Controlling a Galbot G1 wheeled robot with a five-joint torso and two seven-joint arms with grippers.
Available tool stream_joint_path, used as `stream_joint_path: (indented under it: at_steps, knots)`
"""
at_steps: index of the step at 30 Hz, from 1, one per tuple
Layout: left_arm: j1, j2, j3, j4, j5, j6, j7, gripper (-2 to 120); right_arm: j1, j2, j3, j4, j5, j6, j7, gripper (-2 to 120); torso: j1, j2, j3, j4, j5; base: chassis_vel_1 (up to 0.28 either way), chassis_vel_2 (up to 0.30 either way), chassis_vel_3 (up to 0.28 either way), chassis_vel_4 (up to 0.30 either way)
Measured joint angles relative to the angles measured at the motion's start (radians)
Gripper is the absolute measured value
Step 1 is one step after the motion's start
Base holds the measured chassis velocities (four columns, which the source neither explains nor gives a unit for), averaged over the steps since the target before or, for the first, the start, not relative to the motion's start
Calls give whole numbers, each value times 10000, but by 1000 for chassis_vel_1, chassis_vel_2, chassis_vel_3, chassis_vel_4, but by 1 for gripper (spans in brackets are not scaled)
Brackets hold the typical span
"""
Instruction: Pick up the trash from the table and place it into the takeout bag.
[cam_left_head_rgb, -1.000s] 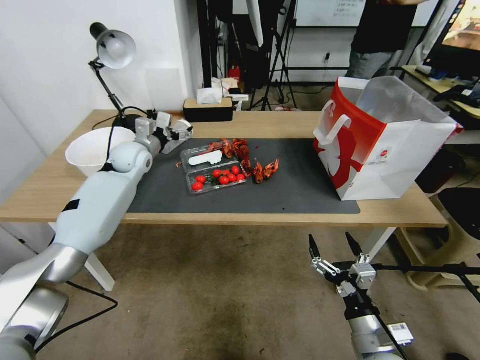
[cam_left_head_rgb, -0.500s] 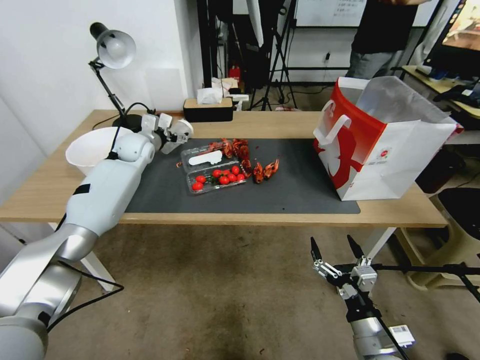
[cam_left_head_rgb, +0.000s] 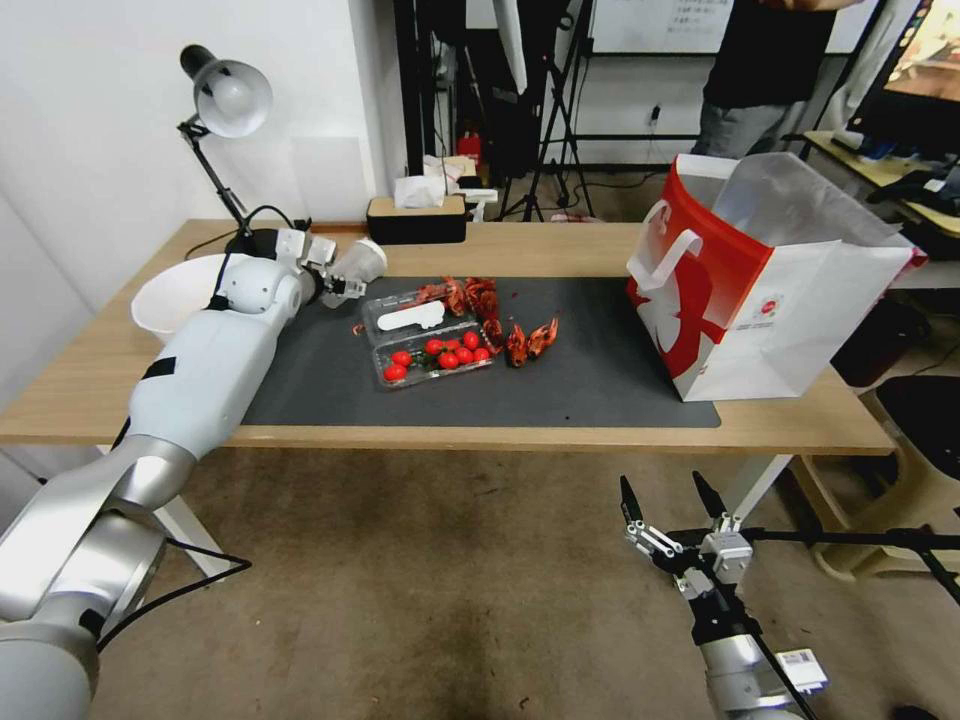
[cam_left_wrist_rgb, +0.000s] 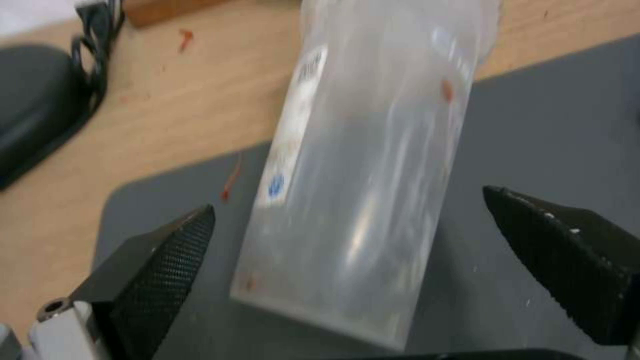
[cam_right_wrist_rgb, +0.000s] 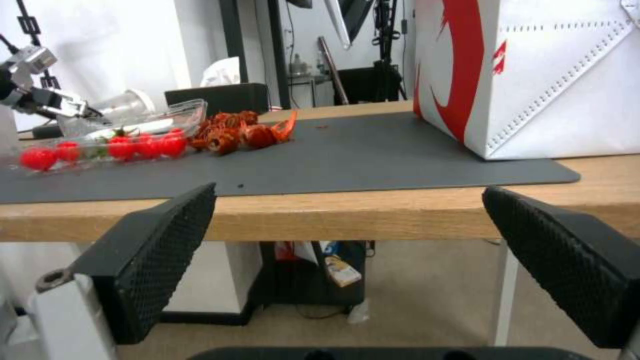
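Across the table (cam_left_head_rgb: 560, 245), the left gripper (cam_left_wrist_rgb: 347, 240) is reaching with fingers spread, straddling a lying clear cup (cam_left_wrist_rgb: 373, 165); the right gripper (cam_left_head_rgb: 668, 505), fingers also spread, is hanging idle below.

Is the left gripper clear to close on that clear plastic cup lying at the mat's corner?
Probably yes. The left gripper is open, with the clear plastic cup lying between its fingers, and nothing else crowds it on the mat.

The clear plastic cup (cam_left_wrist_rgb: 373, 165) is blurred and cut off at its mouth. The left arm (cam_left_head_rgb: 200, 370) hides part of the white bowl (cam_left_head_rgb: 170, 295).
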Motion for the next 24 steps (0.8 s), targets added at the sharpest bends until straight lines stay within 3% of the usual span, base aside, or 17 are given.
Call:
stream_joint_path:
  at_steps: [5, 8, 9, 12, 17, 24]
  knots:
    - [28, 3, -140, 87, -234, 203, -98, 100, 29, -4, -45, -30, 1, 0, 0, 100, 0, 0, 0, 0, 1, 0, 0, 0, 0]
    - [48, -1, -207, 112, -365, 279, -205, 93, 39, 0, -67, -35, 1, 0, 1, 100, 0, 0, 0, 0, 1, 0, 0, 0, 0]
    - [83, -2, -240, 114, -426, 309, -273, 84, 44, 6, -82, -35, 1, 0, 0, 100, 0, 1, 0, 0, 0, 0, 0, 0, 0]
    - [131, -2, -276, 107, -490, 324, -324, 78, 45, 14, -91, -35, 0, 0, 0, 100, 0, 0, 0, 0, 0, 0, 0, 0, 0]
    - [262, -2, -377, 6, -620, 331, -388, 55, 26, 41, -104, -30, -7, 0, 0, 100, 0, 0, 0, 0, 0, 0, 0, 0, 0]
    - [448, 93, -532, -451, -881, 117, -519, 53, -13, 70, -100, -9, -20, 0, 0, 100, 0, 0, -1, -1, 0, 0, 0, 0, 0]
